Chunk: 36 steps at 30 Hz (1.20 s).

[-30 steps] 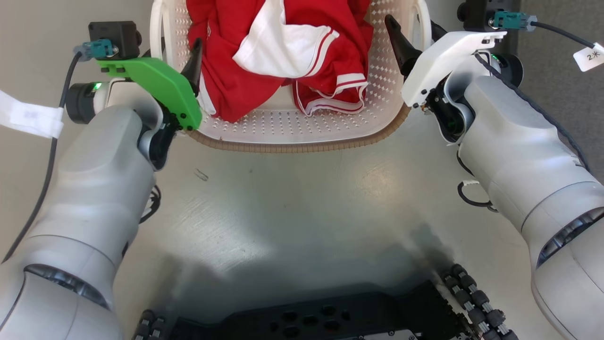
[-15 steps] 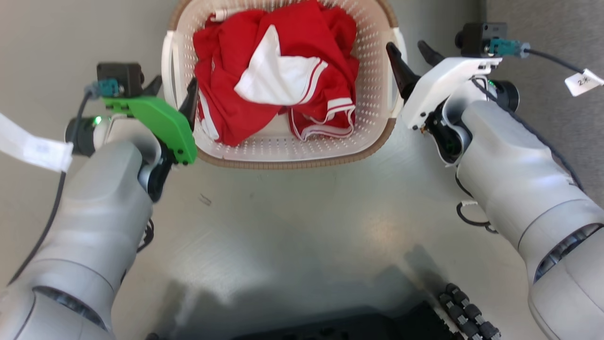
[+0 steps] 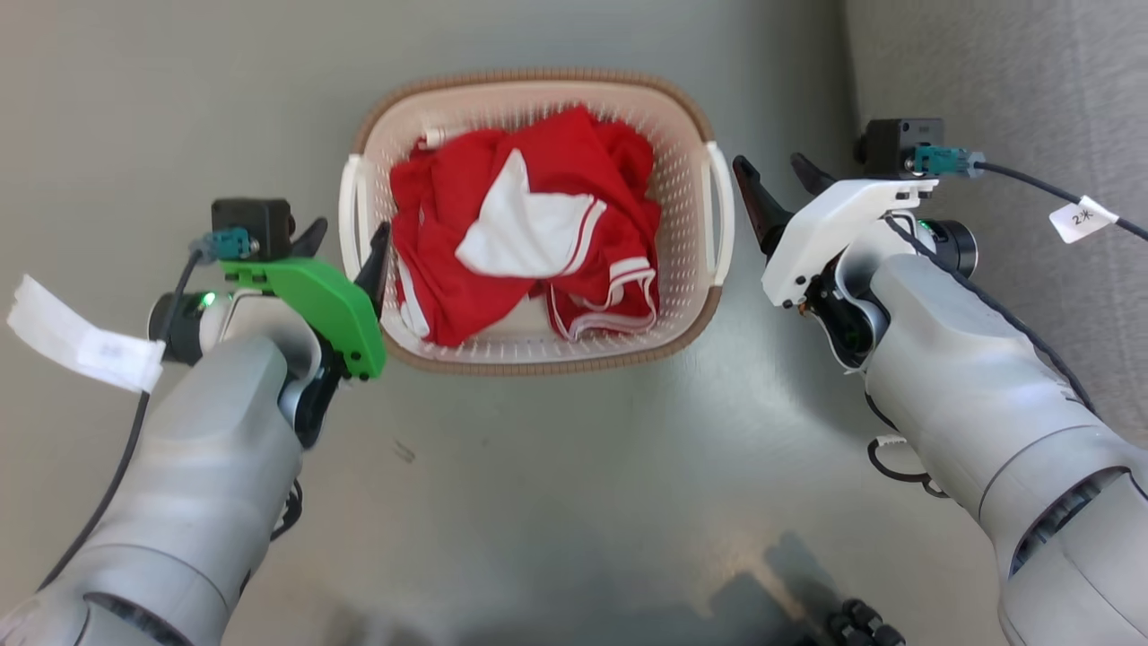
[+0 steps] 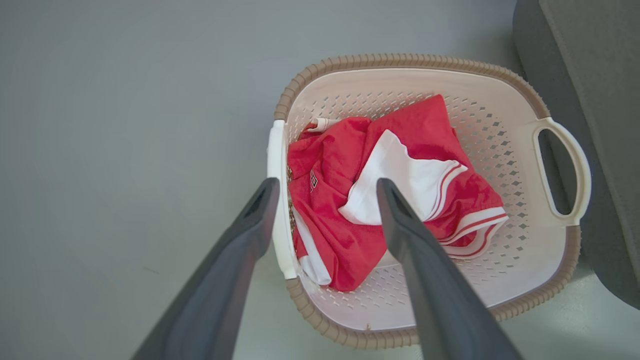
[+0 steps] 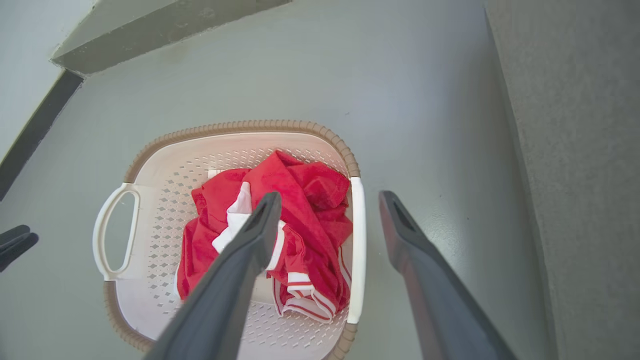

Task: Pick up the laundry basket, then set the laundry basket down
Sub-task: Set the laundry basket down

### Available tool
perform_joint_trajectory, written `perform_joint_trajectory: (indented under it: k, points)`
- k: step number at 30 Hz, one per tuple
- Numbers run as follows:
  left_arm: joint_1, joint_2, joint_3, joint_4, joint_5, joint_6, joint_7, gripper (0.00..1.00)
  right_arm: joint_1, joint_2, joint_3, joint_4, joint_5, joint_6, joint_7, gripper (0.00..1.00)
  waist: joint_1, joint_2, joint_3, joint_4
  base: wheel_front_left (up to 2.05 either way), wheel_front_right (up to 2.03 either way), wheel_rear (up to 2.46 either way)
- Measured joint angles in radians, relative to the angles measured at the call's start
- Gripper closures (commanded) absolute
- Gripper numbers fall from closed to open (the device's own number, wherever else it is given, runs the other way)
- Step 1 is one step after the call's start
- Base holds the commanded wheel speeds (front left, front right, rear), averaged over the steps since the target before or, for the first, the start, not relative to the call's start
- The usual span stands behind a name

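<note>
Head view, bottom of frame: two pale forearms rise from the lower left and lower right corners over the grey floor [image 3: 574,493].

Left gripper [image 3: 350,235], green housing, centre left. Fingers spread wide, holding nothing. It straddles the basket's left handle [image 3: 350,206]: outer finger outside the basket, inner finger over the inside edge by the clothes. Left wrist view agrees: left gripper [image 4: 326,184] spread, with the white handle bar [image 4: 277,200] just right of the left finger and the right finger over the garment. Cannot tell whether any finger touches the handle.

Right gripper [image 3: 767,161], white housing, centre right. Fingers apart, empty. In the head view both fingers sit just right of the right handle [image 3: 722,215], near but apart from it. In the right wrist view the right gripper [image 5: 330,196] is spread, and the handle bar [image 5: 356,250] shows in the gap between the fingers, left finger overlapping the clothes, right finger over the floor.

Laundry basket [image 3: 529,363]: upper centre of the head view, between the two grippers, upright on the floor. Cream perforated walls, brown rim [image 4: 400,61], also seen in the right wrist view [image 5: 240,126]. Inside lies a crumpled red and white garment [image 3: 574,152] [image 4: 340,150] [image 5: 300,185].

Beyond it: a darker grey textured surface [image 3: 987,72] runs up the right edge. A wall base with a dark strip [image 5: 35,130] is at the upper left of the right wrist view.
</note>
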Motion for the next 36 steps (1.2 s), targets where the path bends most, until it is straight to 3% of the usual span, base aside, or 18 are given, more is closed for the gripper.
perform_joint_trajectory:
  k: [14, 25, 36]
  points:
    - [0.082, 0.023, 0.023, -0.068, -0.007, 0.0, -0.009, 0.0, 0.071, -0.037, -0.063, -0.093, -0.058, 0.001, 0.0, 0.0, 0.0, 0.0, -0.199, 0.006, 0.0, 0.0, 0.0]
    - [0.172, 0.049, 0.146, -0.201, 0.015, 0.0, -0.009, 0.0, 0.191, -0.09, -0.124, -0.193, -0.142, -0.003, 0.0, 0.0, 0.0, 0.0, -0.357, 0.024, 0.0, 0.0, 0.0]
    - [0.272, 0.106, 0.279, -0.326, 0.081, 0.014, -0.009, 0.0, 0.281, -0.129, -0.281, -0.406, -0.218, -0.044, 0.0, 0.0, -0.0001, 0.0, -0.493, 0.033, 0.0, 0.0, 0.0]
